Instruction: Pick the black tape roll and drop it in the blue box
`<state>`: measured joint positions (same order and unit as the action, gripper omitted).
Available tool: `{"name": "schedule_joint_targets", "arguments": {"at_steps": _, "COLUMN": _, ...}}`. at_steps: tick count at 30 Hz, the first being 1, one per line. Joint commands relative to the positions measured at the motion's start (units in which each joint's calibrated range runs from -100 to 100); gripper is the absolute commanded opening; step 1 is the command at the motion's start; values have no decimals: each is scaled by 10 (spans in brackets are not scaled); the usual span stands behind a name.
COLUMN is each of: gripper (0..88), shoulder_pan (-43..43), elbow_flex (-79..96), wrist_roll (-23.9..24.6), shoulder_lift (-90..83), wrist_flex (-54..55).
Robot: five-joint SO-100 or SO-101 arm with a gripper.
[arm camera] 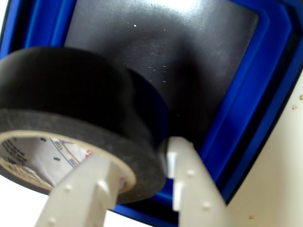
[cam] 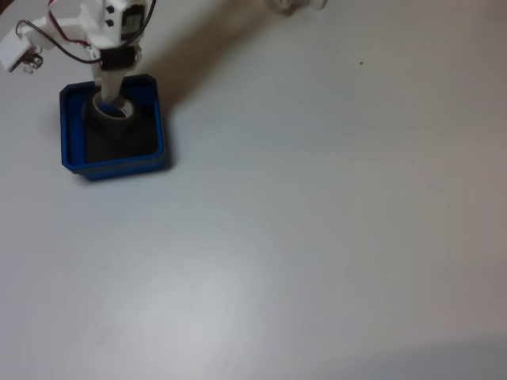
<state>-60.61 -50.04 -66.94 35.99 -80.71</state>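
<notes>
Fixed view: the blue box (cam: 113,165) sits on the pale bench (cam: 317,237) near the upper left corner of the picture. The white arm reaches down over the box's far side, red and black wires running along its upper body. The pincer (cam: 111,101) points downward into the box, with the black tape roll (cam: 111,113) at its tip, over the far part of the dark floor.

Wrist view: the pincer (arm camera: 142,175) is closed on the wall of the black tape roll (arm camera: 71,104). One white finger (arm camera: 83,189) passes through the roll's open centre, against the pale printed core; the other finger (arm camera: 189,179) presses on the black outer face. The gap between them is only the thickness of the roll's wall. The roll is tilted, its open face turned toward the camera. Behind it lie the box's dark floor and stepped blue rim (arm camera: 246,113). Whether the roll touches the floor cannot be told.
</notes>
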Motion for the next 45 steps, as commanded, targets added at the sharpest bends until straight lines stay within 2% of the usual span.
{"name": "schedule_joint_targets", "arguments": {"at_steps": 1, "gripper": 12, "shoulder_pan": -4, "elbow_flex": -38, "wrist_roll": -3, "shoulder_lift": 2, "wrist_flex": 12}}
{"name": "schedule_joint_targets", "arguments": {"at_steps": 45, "gripper": 14, "shoulder_pan": -3, "elbow_flex": -35, "wrist_roll": -3, "shoulder_lift": 93, "wrist_flex": 47}}
